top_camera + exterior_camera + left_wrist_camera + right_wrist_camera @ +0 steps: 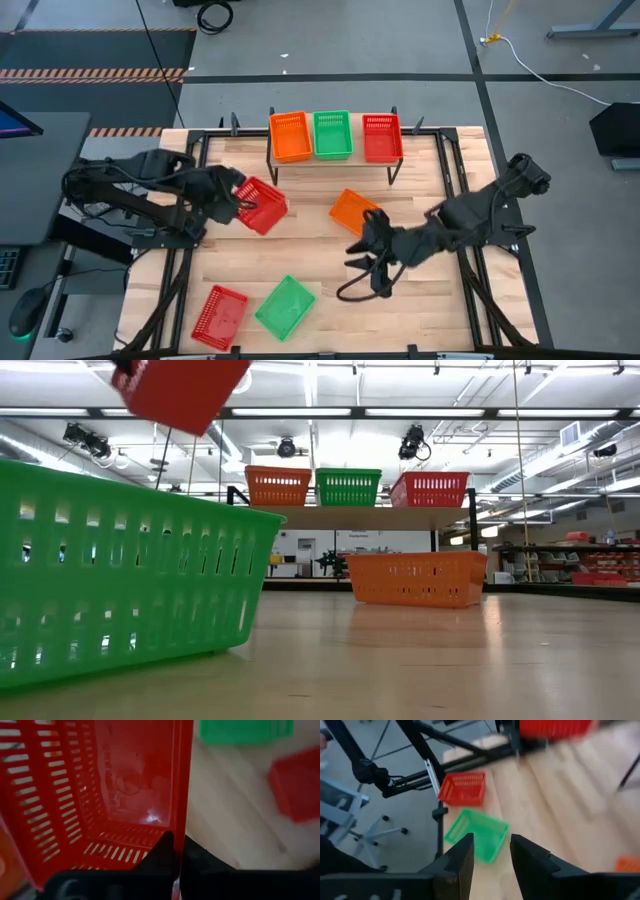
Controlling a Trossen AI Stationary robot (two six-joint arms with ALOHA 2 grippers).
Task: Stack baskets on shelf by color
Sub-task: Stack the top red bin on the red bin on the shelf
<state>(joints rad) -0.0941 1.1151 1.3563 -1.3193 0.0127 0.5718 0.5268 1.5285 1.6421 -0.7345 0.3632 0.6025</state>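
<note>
On the shelf [330, 160] stand an orange basket [290, 135], a green basket [332, 133] and a red basket [382, 137], side by side on their bottoms. My left gripper [238, 202] is shut on another red basket [264, 206], which shows high in the low view [180, 390]. A second orange basket [352, 210] sits on the table in front of the shelf. My right gripper [365, 250] hovers beside it, open and empty [490, 847]. My left gripper has the red basket by one side wall [181, 820]. One finger [161, 854] is inside the basket and the other [200, 861] outside. The fingers come slanting down from the table's left side. The basket hangs tilted, clear of the table.
Near the table's front edge lie one more red basket [220, 316] and one more green basket [285, 306], the green one filling the low view's left [120, 575]. A cable loop [355, 290] hangs below my right arm. Black frame rails run along both table sides.
</note>
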